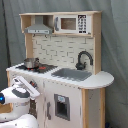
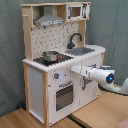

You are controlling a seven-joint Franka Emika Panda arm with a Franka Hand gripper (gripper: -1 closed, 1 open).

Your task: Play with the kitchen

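Note:
The kitchen (image 1: 70,50) (image 2: 37,80) is a tall toy of white and pale wood, upright in both exterior views. A metal pot (image 1: 31,63) (image 2: 50,56) sits on its stovetop, and a black faucet (image 1: 84,59) (image 2: 75,39) curves over the grey sink (image 1: 72,74) (image 2: 82,50). Hood (image 2: 49,21) and microwave (image 1: 70,23) are up top. My white gripper (image 1: 34,91) (image 2: 75,69) reaches toward the cabinet front, just under the counter edge and above the oven door (image 2: 64,96). Whether it touches the front I cannot tell.
A grey curtain (image 2: 115,25) hangs behind the kitchen. The kitchen stands on a wooden surface (image 2: 100,112). The arm's white body (image 1: 15,100) fills the first exterior view's lower left, and its blue-lit link (image 2: 107,77) comes in from the second exterior view's right.

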